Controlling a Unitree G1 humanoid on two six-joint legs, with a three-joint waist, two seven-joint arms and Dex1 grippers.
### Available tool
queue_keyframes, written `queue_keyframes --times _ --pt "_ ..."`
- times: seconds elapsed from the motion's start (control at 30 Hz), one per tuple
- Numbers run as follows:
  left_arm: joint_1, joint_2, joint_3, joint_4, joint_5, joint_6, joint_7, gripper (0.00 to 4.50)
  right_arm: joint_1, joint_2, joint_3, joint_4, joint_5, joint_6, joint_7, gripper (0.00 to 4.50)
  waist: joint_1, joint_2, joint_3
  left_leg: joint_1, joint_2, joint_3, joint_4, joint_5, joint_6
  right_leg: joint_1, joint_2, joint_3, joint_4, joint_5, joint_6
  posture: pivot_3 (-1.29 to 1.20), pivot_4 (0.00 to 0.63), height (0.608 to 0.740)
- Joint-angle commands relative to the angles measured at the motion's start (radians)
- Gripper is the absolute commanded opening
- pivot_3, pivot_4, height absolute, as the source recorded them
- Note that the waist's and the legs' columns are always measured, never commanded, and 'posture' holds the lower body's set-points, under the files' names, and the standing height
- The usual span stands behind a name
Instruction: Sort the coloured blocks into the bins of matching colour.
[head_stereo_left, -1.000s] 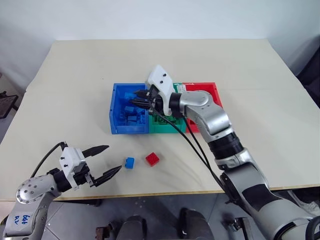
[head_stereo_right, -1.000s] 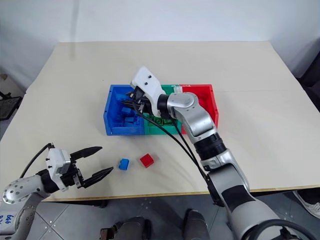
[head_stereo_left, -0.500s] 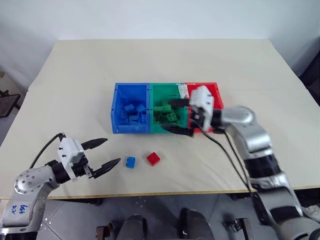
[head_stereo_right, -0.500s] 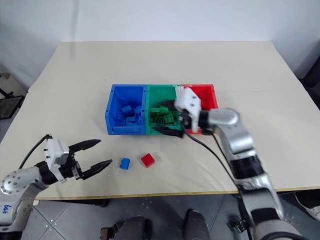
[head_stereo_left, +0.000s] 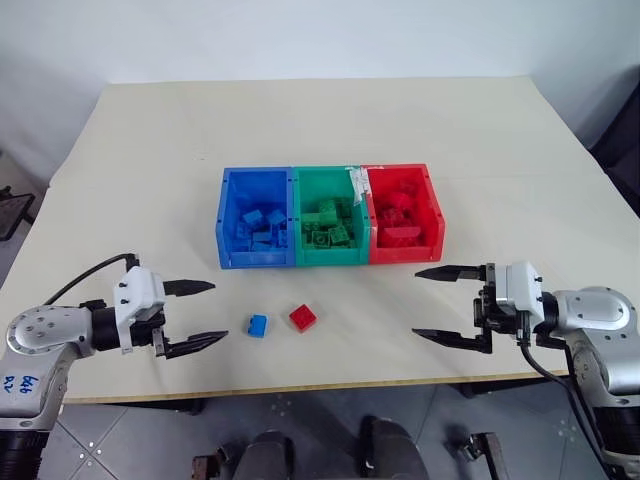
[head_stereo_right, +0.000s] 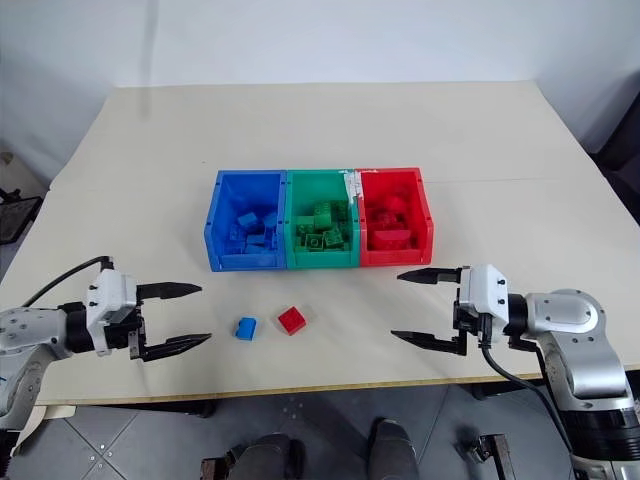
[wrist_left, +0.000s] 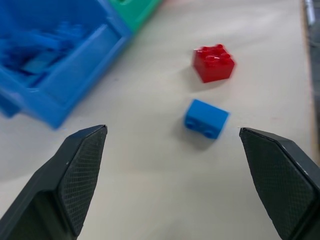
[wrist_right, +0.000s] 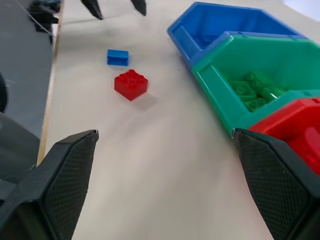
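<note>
From my head camera, the three bins sit in a row near the middle of the table (head_stereo_left: 150, 150): blue bin (head_stereo_left: 256, 232) on the left, green bin (head_stereo_left: 331, 228) in the centre, red bin (head_stereo_left: 402, 226) on the right, each touching its neighbour, each with blocks of its own colour inside. A white label (head_stereo_left: 357, 181) sits between green and red. Nearer to me, a blue block (head_stereo_left: 258, 325) and a red block (head_stereo_left: 304, 318) lie on the table just beside each other, apart from the bins. My left tool (head_stereo_left: 197, 316) hovers left of the blue block, fingers spread wide, empty. My right tool (head_stereo_left: 432, 304) hovers well right of the red block, also spread and empty.

Through my left wrist, both spread fingers (wrist_left: 75, 180) frame the blue block (wrist_left: 206, 118), the red block (wrist_left: 214, 63) beyond it, the blue bin's corner (wrist_left: 60, 80) beside.

Through my right wrist, the fingers (wrist_right: 65, 170) stand apart; the red block (wrist_right: 131, 84) and blue block (wrist_right: 118, 57) lie ahead, the bins alongside.
</note>
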Motion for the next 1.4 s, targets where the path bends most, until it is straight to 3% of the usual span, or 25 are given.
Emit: queue_keyframes --times 0.03,0.17,0.3,0.6,0.7,0.97,1.07,1.13,1.23,1.4 --pt "-0.054 -0.036 -0.082 -0.164 -0.063 0.143 0.075 4.5 0.041 -0.01 -0.04 -0.075 0.026 0.0 -0.042 4.46 0.011 0.0 0.0 0.0 0.0 0.0 0.0 0.0 0.0 0.0 0.0 0.0 0.0 0.0 0.0 0.0 0.15 0.74" --pt "-0.128 -0.088 -0.172 -0.256 -0.057 0.262 0.165 4.5 0.093 -0.031 -0.061 -0.106 0.046 0.029 -0.055 4.46 0.028 0.0 0.0 0.0 0.0 0.0 0.002 0.0 0.0 0.001 0.0 0.001 0.001 0.0 0.0 0.0 0.15 0.74" --pt "-0.266 -0.13 -0.375 -0.292 0.06 0.532 0.354 4.5 0.181 -0.057 -0.097 -0.171 0.062 0.054 -0.077 4.46 0.051 0.0 0.0 0.0 -0.001 0.0 0.003 0.0 0.0 0.002 0.0 0.002 0.0 0.0 0.0 0.0 0.15 0.74" --pt "-0.407 -0.269 -0.555 -0.215 0.192 0.642 0.499 4.5 0.308 -0.043 -0.152 -0.265 0.059 0.042 -0.145 4.46 0.049 -0.001 0.0 0.0 -0.001 0.001 0.004 0.0 0.0 0.002 0.0 0.002 0.0 0.0 0.0 0.0 0.15 0.74" --pt "-0.424 -0.237 -0.588 -0.214 0.226 0.657 0.486 3.93 0.345 -0.045 -0.173 -0.277 0.059 0.037 -0.157 4.5 0.049 -0.001 0.0 0.0 -0.001 0.001 0.004 0.0 0.0 0.002 0.0 0.003 -0.001 0.0 0.0 0.0 0.15 0.74" --pt "-0.444 -0.209 -0.615 -0.202 0.25 0.588 0.416 1.49 0.391 -0.02 -0.184 -0.272 0.038 0.011 -0.201 4.5 0.048 -0.001 0.0 0.001 -0.001 0.002 0.004 0.0 0.001 0.002 0.0 0.003 -0.001 0.0 0.0 0.0 0.15 0.74" --pt "-0.467 -0.248 -0.609 -0.174 0.258 0.541 0.414 1.48 0.411 0.014 -0.189 -0.272 0.022 -0.006 -0.246 4.5 0.054 -0.001 0.0 0.0 -0.001 0.002 0.004 0.0 0.001 0.002 0.0 0.003 -0.001 0.0 0.0 0.0 0.15 0.74" --pt "-0.505 -0.335 -0.56 -0.128 0.231 0.469 0.423 1.48 0.422 0.053 -0.211 -0.284 0.027 0.001 -0.308 4.5 0.065 -0.001 0.0 0.0 -0.002 0.002 0.006 0.0 0.001 0.002 0.0 0.003 -0.002 0.0 0.0 0.0 0.15 0.74" --pt "-0.644 -0.533 -0.476 0.032 0.218 0.324 0.49 1.48 0.405 0.144 -0.268 -0.33 0.054 0.021 -0.471 4.5 0.089 -0.001 0.001 -0.006 -0.002 0.0 0.014 -0.001 0.002 0.002 0.0 0.002 -0.001 0.0 0.0 0.0 0.15 0.74" --pt "-0.878 -0.671 -0.52 0.365 0.351 0.088 0.52 1.48 0.394 0.189 -0.313 -0.396 0.084 0.114 -0.63 4.5 0.089 0.0 0.0 -0.008 -0.003 0.001 0.016 -0.001 0.003 0.001 0.0 0.003 -0.002 0.0 -0.001 0.0 0.15 0.74"
